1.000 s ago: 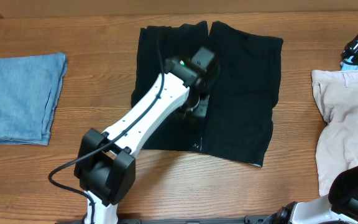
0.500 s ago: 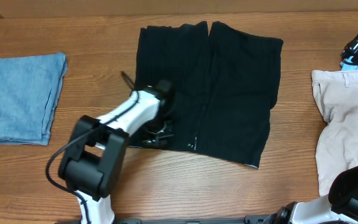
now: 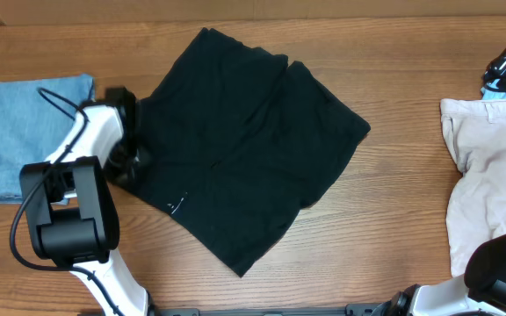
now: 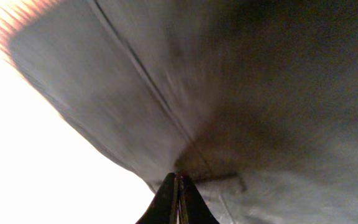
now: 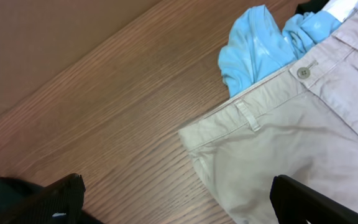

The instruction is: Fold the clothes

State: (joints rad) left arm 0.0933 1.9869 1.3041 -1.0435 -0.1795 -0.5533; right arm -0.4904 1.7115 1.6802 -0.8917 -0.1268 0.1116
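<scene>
The black shorts (image 3: 253, 149) lie flat in the middle of the table (image 3: 393, 228), turned at a slant, with one corner pointing to 5 o'clock. The left gripper (image 4: 179, 186) sits at the shorts' 9 o'clock edge. Its two fingers are pressed tight together and pinch a bit of the black cloth, which bunches up at the tips in the wrist view. It likely holds that edge so it can pull the shorts around and line them up for a fold. A tiny white tag (image 3: 176, 207) shows near the 7 o'clock side. A folded blue cloth (image 3: 33, 136) lies just beside the left gripper at 9 o'clock, so a pull that way could bump it or drag the shorts over it. Well apart, at 3 o'clock, the beige pants (image 3: 490, 193) lie spread out nearly flat, with a light-blue cloth (image 5: 260, 43) tucked at their top end. The right gripper (image 5: 176, 186) hangs over those pants with its fingers spread wide and holds nothing. It looks like it is waiting its turn.
</scene>
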